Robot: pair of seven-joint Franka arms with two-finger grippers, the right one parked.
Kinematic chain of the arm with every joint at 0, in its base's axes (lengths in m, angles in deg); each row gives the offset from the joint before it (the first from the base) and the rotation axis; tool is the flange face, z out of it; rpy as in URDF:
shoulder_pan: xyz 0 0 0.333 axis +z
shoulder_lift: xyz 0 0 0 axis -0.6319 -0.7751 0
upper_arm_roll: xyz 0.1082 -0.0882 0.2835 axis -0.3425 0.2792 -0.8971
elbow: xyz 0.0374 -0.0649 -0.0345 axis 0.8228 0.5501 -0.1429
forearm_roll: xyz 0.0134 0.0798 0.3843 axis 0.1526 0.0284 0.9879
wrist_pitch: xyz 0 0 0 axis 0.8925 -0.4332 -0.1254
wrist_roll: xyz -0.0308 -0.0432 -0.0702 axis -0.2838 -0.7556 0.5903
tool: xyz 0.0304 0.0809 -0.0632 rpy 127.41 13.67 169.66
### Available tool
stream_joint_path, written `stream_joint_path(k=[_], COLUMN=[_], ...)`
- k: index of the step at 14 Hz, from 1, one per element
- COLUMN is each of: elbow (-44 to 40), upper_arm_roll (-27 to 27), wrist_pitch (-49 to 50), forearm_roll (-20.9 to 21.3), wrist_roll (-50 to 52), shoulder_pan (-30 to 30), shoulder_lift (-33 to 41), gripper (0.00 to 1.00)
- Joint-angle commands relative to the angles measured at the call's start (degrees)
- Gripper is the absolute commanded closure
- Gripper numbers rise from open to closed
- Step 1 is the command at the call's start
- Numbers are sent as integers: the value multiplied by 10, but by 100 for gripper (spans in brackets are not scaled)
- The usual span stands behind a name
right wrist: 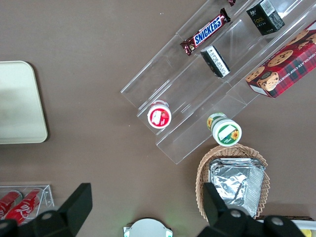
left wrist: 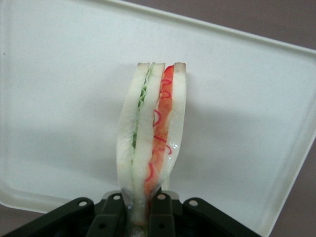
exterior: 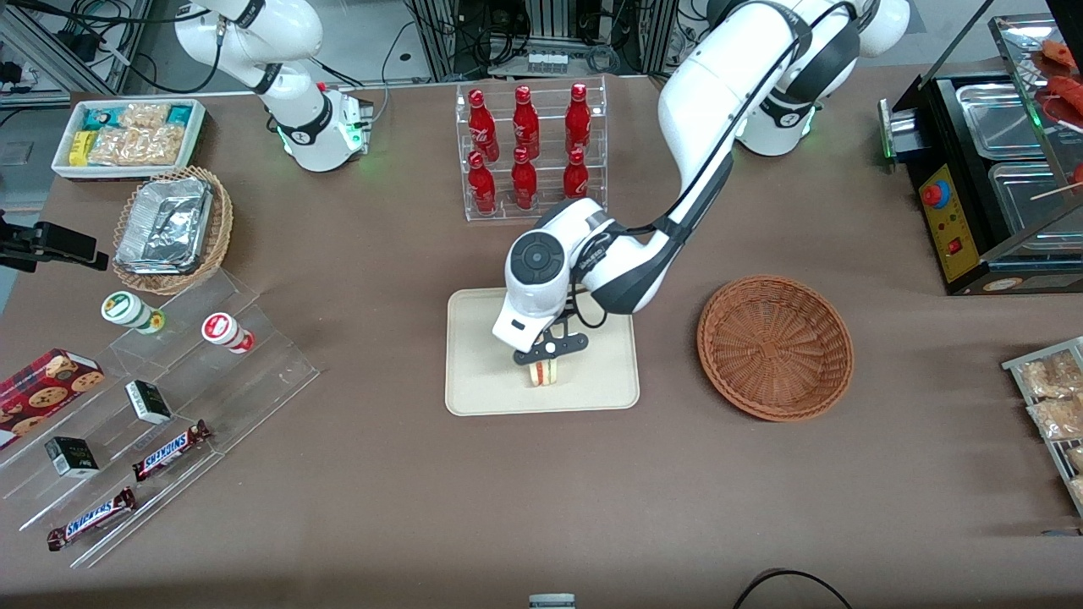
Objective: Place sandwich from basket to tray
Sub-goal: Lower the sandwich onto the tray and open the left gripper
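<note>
My gripper [exterior: 544,359] hangs over the cream-beige tray [exterior: 474,397], shut on the sandwich [exterior: 542,373]. The left wrist view shows the sandwich [left wrist: 153,133] as a wedge of white bread with green and red-orange layers, pinched at its narrow end between the black fingers [left wrist: 165,217], with the tray [left wrist: 59,98] right under it. I cannot tell whether its lower end touches the tray. The reddish-brown wicker basket [exterior: 774,347] stands beside the tray toward the working arm's end, with nothing in it.
A clear rack of red bottles [exterior: 529,148] stands farther from the front camera than the tray. Acrylic steps with snacks [exterior: 161,406] and a tan basket of foil trays [exterior: 173,228] lie toward the parked arm's end. A black warmer [exterior: 990,178] sits at the working arm's end.
</note>
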Motion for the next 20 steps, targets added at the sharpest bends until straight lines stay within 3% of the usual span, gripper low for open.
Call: stream_joint_path(k=[1,9,10,11,20], elbow=[-43,-56,-56,-56,-56], upper_arm_roll=[-3,-3,-3,-3,-8], wrist_pitch=[39,28,25,25,77], forearm_roll=[1,-12,-12,-12,-5], wrist_roll=[15,25,25,25,3], shoulder_pan=[-8,-8,-7,-7,11], shoulder_lift=[-17,-41,-41,-41,45], gripper=[100,100,81,1,0])
